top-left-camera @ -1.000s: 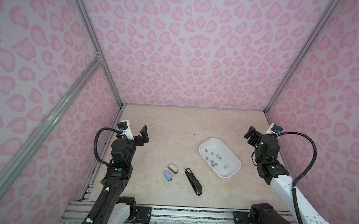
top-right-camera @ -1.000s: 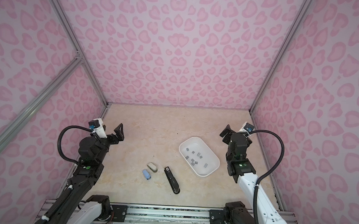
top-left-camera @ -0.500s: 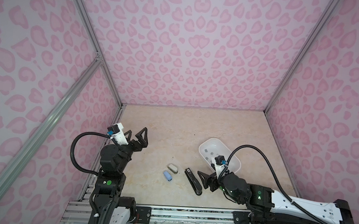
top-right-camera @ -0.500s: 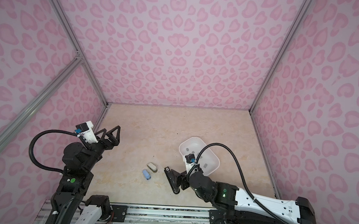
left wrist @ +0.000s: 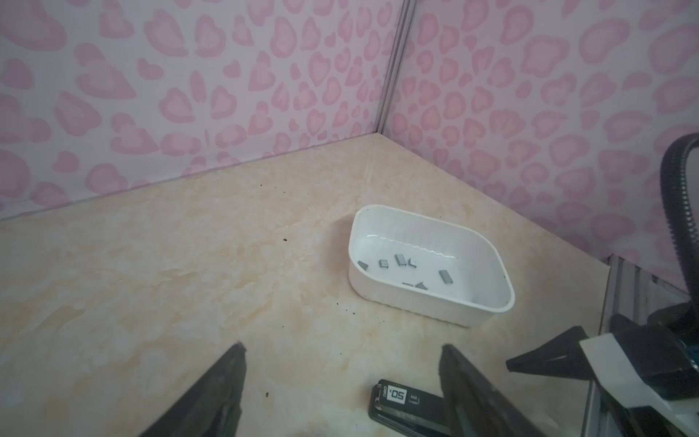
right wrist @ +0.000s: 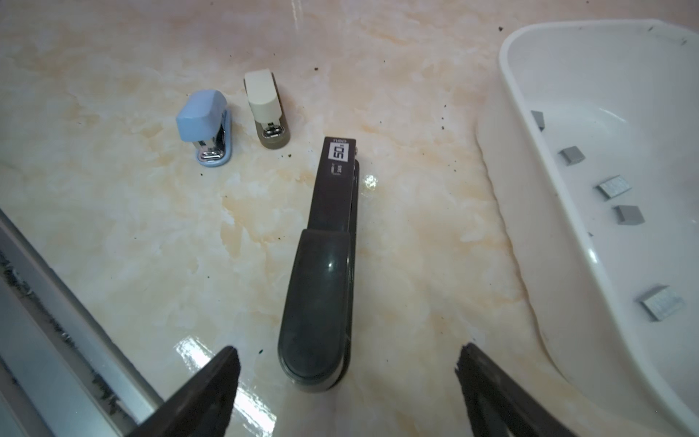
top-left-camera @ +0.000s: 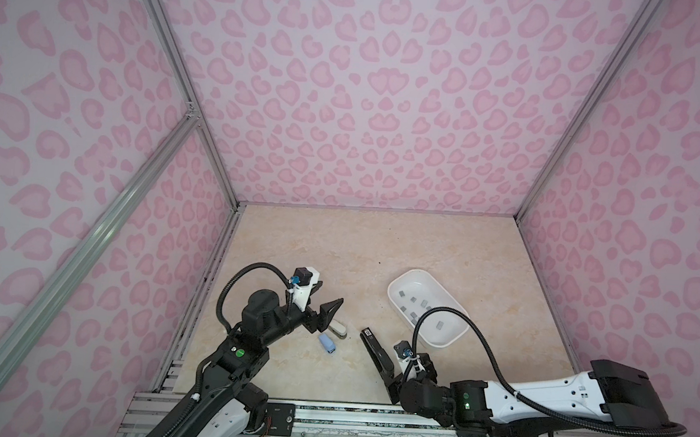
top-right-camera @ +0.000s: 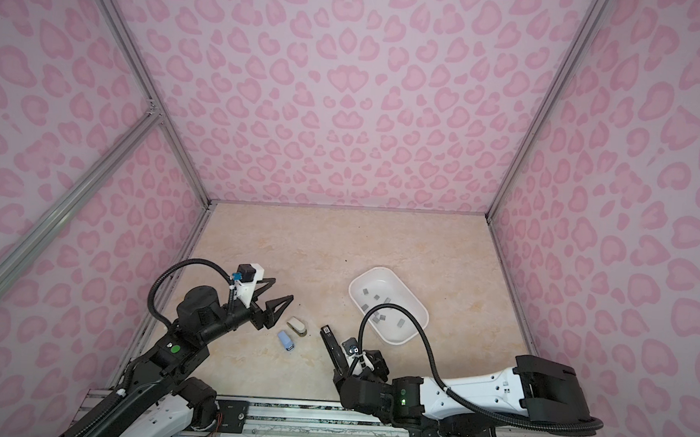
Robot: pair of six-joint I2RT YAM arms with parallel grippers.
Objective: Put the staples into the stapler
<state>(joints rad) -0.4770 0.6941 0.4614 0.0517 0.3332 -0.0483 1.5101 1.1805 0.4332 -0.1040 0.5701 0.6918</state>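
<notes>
Straddling the rear end of the black stapler [right wrist: 321, 265], right gripper [right wrist: 348, 348] is sitting low over the table [top-left-camera: 338, 248]. Its jaws are spread wide, with one finger on each side of the stapler body. In the right wrist view a gap is showing on both sides, so it is gripping nothing.

In both top views the black stapler is lying flat and closed at 6 o'clock of table centre. Its labelled nose is pointing toward 11 o'clock.

The staples [top-left-camera: 412, 313] are lying loose on the floor of the white tray [top-left-camera: 420, 271]. The tray is sitting at 3 o'clock of table centre, at 2 o'clock from the stapler and apart from it. The right arm's cable [top-left-camera: 447, 308] is arcing across the tray in both top views and covering part of its floor.

The left gripper [top-left-camera: 330, 292] is hanging above the table at 9 o'clock of centre. Its jaws are released, with only air between the fingers, and the fingers are pointing roughly toward 2 o'clock.

In a top view the left gripper is overlapping the beige mini stapler [top-left-camera: 338, 330] below it. The gripper is well above the stapler, not touching it. The blue mini stapler [top-left-camera: 327, 344] is lying just beside the beige one, at its 7 o'clock, with a narrow gap. Both minis are sitting at 9 o'clock of the black stapler's nose.
</notes>
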